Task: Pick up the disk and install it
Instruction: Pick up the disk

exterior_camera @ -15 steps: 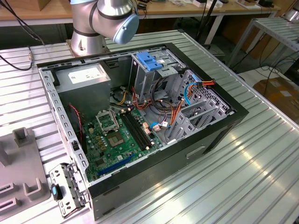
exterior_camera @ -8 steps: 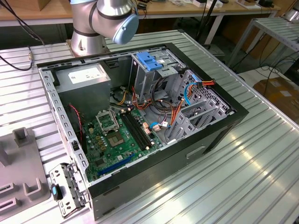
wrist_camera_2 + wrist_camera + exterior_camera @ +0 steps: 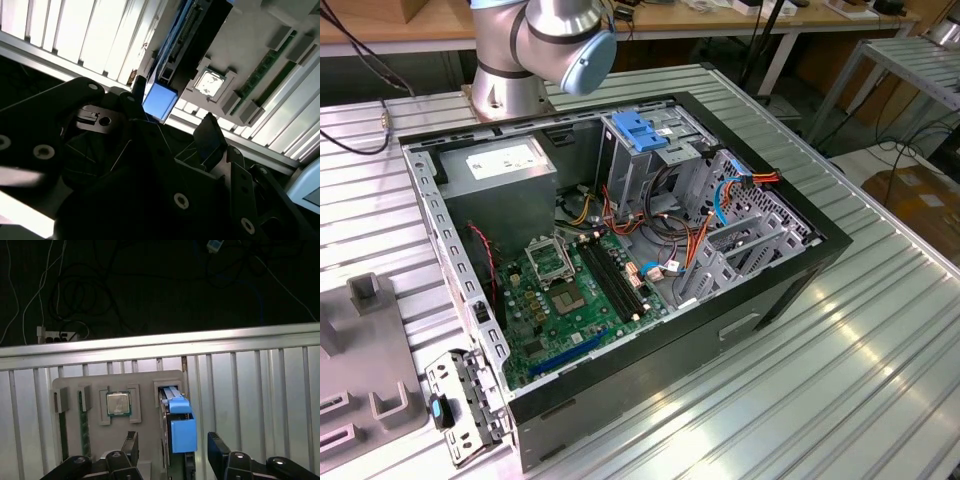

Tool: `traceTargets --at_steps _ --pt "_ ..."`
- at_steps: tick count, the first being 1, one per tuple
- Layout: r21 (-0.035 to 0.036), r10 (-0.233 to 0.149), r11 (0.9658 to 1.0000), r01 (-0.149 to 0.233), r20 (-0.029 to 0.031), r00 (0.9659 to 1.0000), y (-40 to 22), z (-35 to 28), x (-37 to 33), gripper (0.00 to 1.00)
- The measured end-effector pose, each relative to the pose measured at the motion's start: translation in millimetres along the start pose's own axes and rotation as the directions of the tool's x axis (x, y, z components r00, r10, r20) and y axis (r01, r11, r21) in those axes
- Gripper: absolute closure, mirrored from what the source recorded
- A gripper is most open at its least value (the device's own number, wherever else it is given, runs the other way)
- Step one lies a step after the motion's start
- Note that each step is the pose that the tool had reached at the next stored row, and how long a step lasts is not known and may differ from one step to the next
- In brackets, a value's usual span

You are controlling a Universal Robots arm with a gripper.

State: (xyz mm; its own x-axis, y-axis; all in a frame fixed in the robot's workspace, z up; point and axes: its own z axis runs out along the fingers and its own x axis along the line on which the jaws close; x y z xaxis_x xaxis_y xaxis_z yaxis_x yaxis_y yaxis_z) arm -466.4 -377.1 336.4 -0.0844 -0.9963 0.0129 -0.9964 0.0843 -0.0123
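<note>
Blue plastic marks the disk [image 3: 179,426], standing on edge in a slot of the grey holder [image 3: 145,382], just beside a processor chip [image 3: 118,403]. In both wrist views the gripper [image 3: 173,440] is spread wide, one finger on either side of the blue carrier, clasping nothing. By my reckoning nothing is lifted yet, so pick-up and fitting are both left. In the exterior view the computer case [image 3: 770,300] lies open, its blue-topped cage [image 3: 638,130] at twelve o'clock inside.
</note>
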Motion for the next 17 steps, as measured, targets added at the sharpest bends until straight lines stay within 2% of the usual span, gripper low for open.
traceTargets --at_steps 6,8,11,12,14,17 --pt "-0.0008 0.000 1.0000 0.000 0.0000 1.0000 0.8 12.2 -1.4 0.34" --pt "-0.0013 0.000 1.0000 0.000 -0.0002 1.0000 1.4 19.3 -1.8 0.34" --pt "-0.0011 0.000 1.0000 0.000 -0.0001 1.0000 1.9 26.4 -2.6 0.34" --pt "-0.0011 0.000 1.0000 0.000 0.0000 1.0000 1.9 27.0 -2.7 0.34" --pt "-0.0019 0.000 1.0000 0.000 -0.0002 1.0000 2.0 34.8 -3.5 0.34" --pt "-0.0021 0.000 1.0000 0.000 -0.0003 1.0000 3.3 39.8 -7.5 0.34"
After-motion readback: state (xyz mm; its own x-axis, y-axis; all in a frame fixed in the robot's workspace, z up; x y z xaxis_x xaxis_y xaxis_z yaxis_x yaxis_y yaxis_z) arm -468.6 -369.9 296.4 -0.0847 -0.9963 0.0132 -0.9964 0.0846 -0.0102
